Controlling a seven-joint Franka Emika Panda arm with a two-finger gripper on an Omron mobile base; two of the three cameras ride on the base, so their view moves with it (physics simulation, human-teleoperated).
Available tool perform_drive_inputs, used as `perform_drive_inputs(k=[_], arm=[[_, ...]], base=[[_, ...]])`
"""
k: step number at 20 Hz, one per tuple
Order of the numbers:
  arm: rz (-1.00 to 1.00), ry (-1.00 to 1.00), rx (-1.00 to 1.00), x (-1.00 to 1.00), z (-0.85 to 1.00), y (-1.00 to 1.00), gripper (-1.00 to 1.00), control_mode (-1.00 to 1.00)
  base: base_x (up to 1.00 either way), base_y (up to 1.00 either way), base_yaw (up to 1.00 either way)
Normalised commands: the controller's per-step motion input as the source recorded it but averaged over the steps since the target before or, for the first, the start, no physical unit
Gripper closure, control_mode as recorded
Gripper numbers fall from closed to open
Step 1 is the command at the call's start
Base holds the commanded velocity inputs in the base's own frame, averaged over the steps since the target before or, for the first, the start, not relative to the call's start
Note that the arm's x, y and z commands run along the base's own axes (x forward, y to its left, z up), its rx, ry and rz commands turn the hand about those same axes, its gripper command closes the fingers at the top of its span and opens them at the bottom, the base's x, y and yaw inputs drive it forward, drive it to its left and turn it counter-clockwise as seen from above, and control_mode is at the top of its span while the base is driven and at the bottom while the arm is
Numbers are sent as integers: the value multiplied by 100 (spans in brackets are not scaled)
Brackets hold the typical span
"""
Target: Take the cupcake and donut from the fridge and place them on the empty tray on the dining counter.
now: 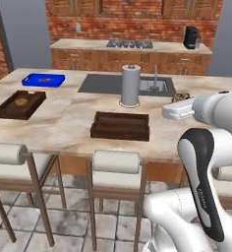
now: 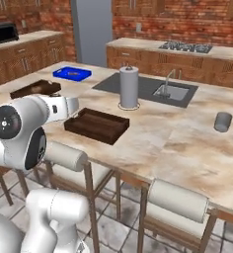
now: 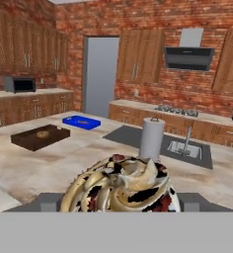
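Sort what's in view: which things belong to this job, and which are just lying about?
Job: cupcake, empty tray, dining counter.

Lying about: blue tray, brown tray with tan item, paper towel roll, sink, stools, grey cup.

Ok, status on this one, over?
Gripper shut on cupcake, above counter. Empty tray to its left, nothing in it. Paper towel roll stands beyond tray, not in the way.
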Motion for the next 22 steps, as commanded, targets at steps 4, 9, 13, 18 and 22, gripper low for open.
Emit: perform_drive_inputs(k=[4, 9, 13, 18, 22], arm=[[0, 0, 0, 0, 0, 0, 100, 100], [0, 0, 0, 0, 0, 0, 100, 100], [0, 0, 0, 0, 0, 0, 100, 100], [0, 0, 0, 0, 0, 0, 100, 100], [0, 0, 0, 0, 0, 0, 100, 100]], base=[[17, 100, -29], [26, 100, -30], [60, 78, -33], [100, -2, -14], [100, -30, 0]])
